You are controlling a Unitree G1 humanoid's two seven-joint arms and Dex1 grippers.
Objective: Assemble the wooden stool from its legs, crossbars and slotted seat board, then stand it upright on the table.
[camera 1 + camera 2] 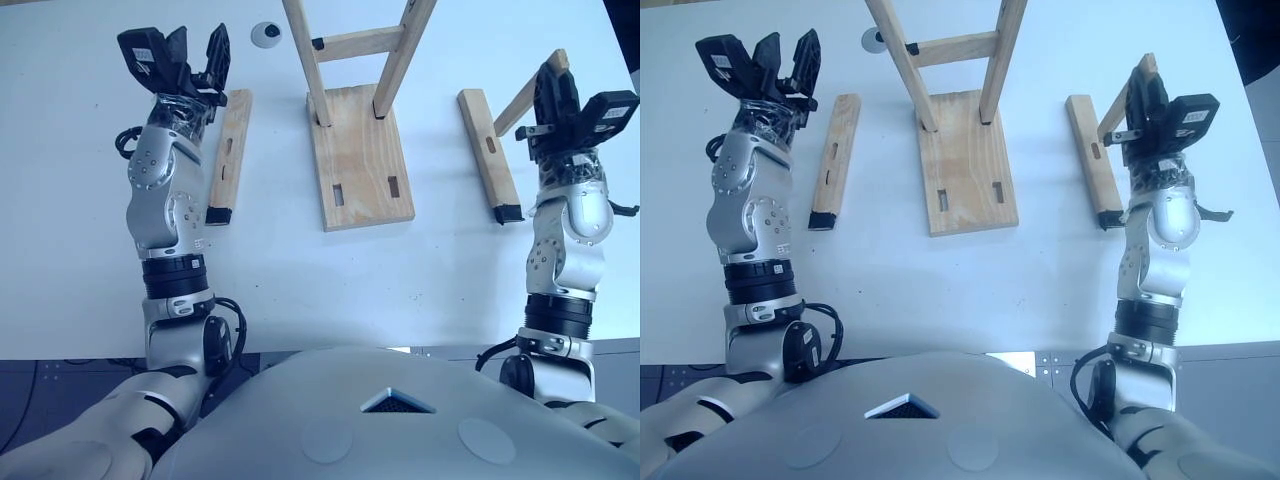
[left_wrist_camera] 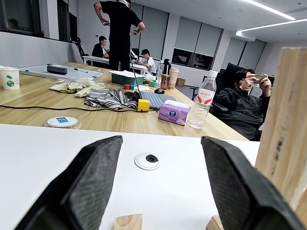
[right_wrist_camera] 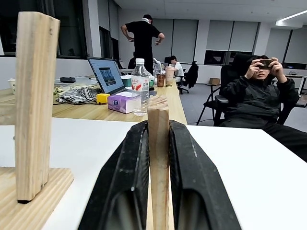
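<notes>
The slotted seat board [image 1: 360, 165] lies flat mid-table. Two legs [image 1: 306, 60] stand in its far slots, joined by a crossbar [image 1: 356, 43]; its two near slots are bare. One loose leg [image 1: 230, 155] lies to the board's left, another [image 1: 488, 155] to its right. My left gripper [image 1: 195, 60] hovers open just left of the left loose leg's far end, nothing between its fingers [image 2: 91, 182]. My right gripper [image 1: 560, 95] is shut on a short wooden crossbar [image 3: 158, 143], held tilted above the table right of the right loose leg.
A small white round disc [image 1: 266, 34] sits on the table beyond the left loose leg. The white table [image 1: 400, 270] has free room in front of the board. Its right edge runs close to the right arm.
</notes>
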